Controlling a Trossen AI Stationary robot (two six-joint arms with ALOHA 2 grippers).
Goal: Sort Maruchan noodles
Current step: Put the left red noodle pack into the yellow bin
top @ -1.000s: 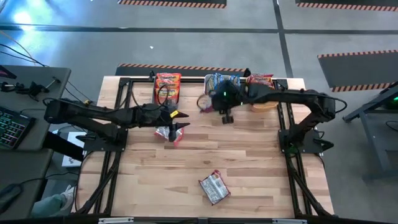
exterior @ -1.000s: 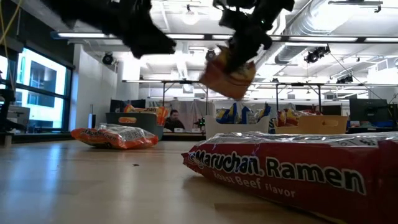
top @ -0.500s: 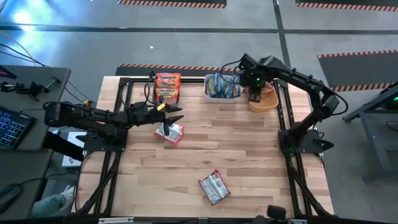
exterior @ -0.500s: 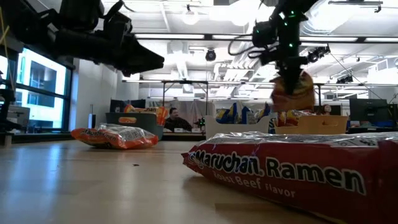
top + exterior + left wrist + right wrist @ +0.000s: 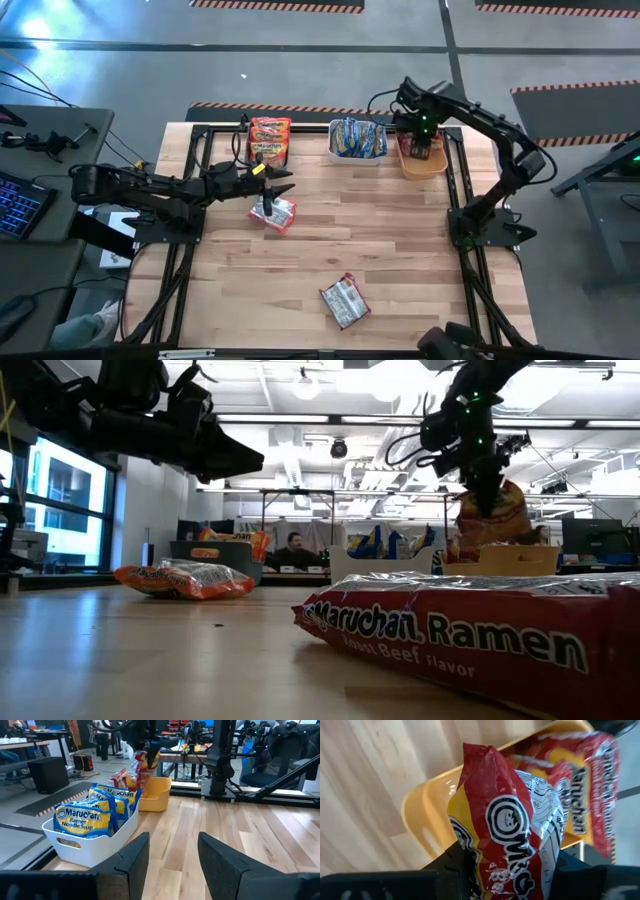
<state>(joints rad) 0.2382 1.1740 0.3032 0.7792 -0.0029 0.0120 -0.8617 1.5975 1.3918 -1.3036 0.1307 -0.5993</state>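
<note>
We have the right claw (image 5: 424, 146) clamped on a red Maruchan packet (image 5: 507, 827), hanging it just above the orange bin (image 5: 424, 164) at the table's far right. Half a second ago it was still short of the bin; now it is over it. Next, we judge, comes letting go. Our left claw (image 5: 268, 200) hangs with its fingers apart over another packet (image 5: 276, 213) mid-table, now still. A third packet (image 5: 343, 301) lies near the front edge.
</note>
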